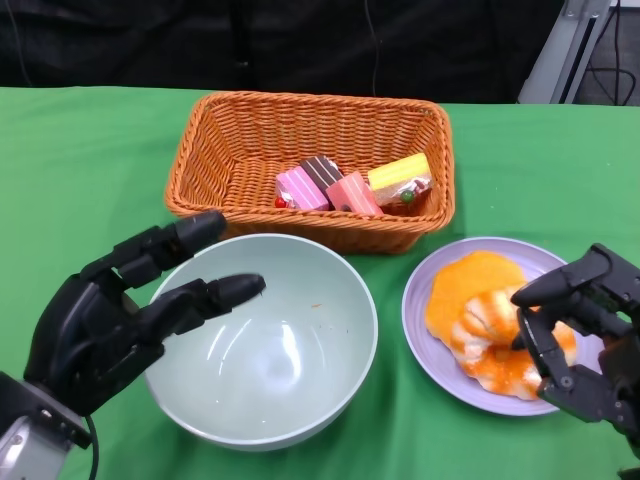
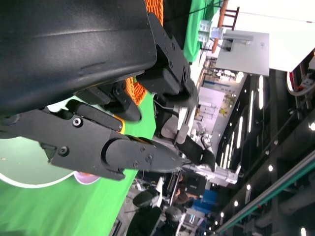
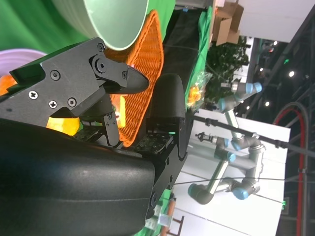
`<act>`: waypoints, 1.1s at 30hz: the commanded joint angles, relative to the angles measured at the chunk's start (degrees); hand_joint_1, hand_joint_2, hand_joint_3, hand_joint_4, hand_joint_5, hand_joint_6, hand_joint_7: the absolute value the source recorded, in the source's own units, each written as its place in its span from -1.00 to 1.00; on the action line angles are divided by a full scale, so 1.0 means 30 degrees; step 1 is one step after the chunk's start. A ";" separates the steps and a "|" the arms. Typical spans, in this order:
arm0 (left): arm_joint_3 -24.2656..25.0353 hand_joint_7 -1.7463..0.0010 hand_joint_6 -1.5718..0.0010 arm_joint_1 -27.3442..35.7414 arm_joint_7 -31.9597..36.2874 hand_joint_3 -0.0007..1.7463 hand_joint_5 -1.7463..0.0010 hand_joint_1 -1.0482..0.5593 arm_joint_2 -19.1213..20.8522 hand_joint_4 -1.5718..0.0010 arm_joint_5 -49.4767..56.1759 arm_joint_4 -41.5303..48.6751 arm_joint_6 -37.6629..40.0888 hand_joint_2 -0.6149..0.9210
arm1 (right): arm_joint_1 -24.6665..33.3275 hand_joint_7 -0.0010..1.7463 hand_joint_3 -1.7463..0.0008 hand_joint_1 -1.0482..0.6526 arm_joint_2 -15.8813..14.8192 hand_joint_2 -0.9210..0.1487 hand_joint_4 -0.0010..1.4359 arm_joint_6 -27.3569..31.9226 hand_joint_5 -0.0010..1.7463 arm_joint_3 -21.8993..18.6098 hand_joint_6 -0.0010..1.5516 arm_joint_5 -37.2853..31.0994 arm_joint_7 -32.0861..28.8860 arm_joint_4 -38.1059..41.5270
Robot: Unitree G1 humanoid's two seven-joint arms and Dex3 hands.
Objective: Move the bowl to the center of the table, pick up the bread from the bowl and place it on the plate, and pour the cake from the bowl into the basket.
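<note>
The left robot hand (image 1: 120, 315) hovers at the pale green bowl's (image 1: 270, 400) far-left rim, fingers spread, holding nothing. The right robot hand (image 1: 580, 335) — fingers apart, empty — hangs over the bread (image 1: 480, 310) on the purple plate (image 1: 420, 330). Cake pieces (image 1: 350, 185) lie in the wicker basket (image 1: 230, 130) towards the table's (image 1: 80, 160) far edge.

Both hands are matte black: the left hand (image 1: 120, 310) has rounded, glossy-tipped fingers, and the right hand (image 1: 580, 340) shows angular plates with small screws.
</note>
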 commanded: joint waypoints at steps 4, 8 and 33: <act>0.0546 0.63 -0.44 -0.0007 -0.0197 -0.53 -0.32 0.15 -0.0017 -0.06 0.0629 -0.0010 -0.0346 1.00 | 0.0486 0.40 0.10 0.06 -0.0032 -0.50 -0.01 0.0628 0.71 0.0316 -0.12 0.0155 0.0061 -0.0874; 0.0274 0.37 -0.39 -0.0053 -0.1240 -0.59 -0.50 0.10 0.0352 -0.07 0.1284 0.0085 -0.0734 1.00 | 0.0796 0.42 0.04 0.04 -0.0101 -0.45 0.01 0.0455 0.72 0.0946 -0.12 -0.0419 0.0214 -0.1312; 0.2090 -0.55 0.05 -0.1314 -0.2514 0.12 -0.91 0.20 0.0798 0.01 0.3473 0.3668 -0.6986 0.71 | 0.0902 0.77 -0.40 0.06 0.0177 -0.12 0.03 -0.0964 1.00 -0.0394 -0.24 -0.0308 -0.0438 -0.1352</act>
